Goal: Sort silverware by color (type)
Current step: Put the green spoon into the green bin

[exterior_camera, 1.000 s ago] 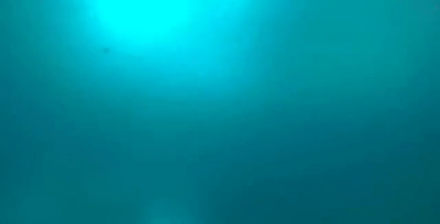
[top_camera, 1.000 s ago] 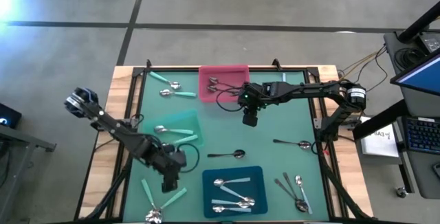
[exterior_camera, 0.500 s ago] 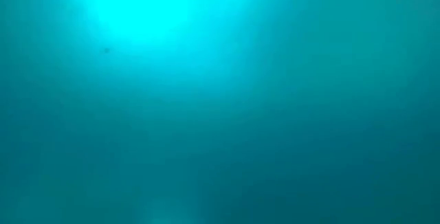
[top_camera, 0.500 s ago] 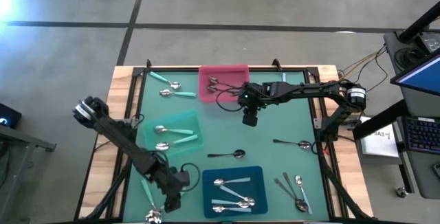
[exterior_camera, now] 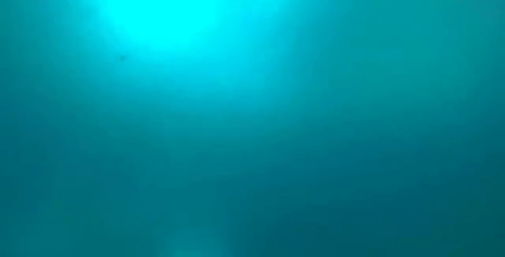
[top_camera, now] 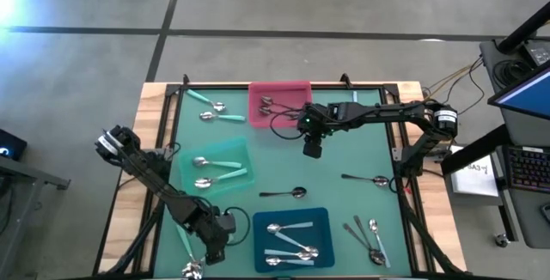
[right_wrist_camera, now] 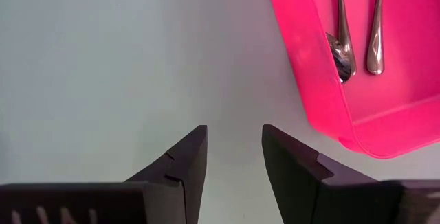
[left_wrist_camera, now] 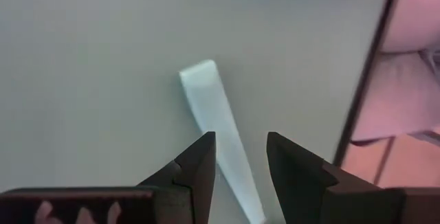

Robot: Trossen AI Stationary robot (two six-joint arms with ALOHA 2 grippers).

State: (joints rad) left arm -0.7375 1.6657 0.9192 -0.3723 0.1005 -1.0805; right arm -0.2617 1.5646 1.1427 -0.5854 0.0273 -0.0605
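We're hovering our spread left hand [top_camera: 215, 247] astride the mint-green spoon [left_wrist_camera: 218, 138] at lower left, fingers crossing its long handle.

Seen from above, the light is even and fairly soft, with a bright white flare burning out the top left corner of the floor. The tabletop [top_camera: 344, 155] carries only faint shadows. The low view is a plain teal haze, brightest at upper left, with nothing resolved (one small dark speck aside). In the left wrist view the pale handle [left_wrist_camera: 216, 124] is soft and out of focus. The right wrist view is sharper, and the pink tray [right_wrist_camera: 385, 80] glows vividly.
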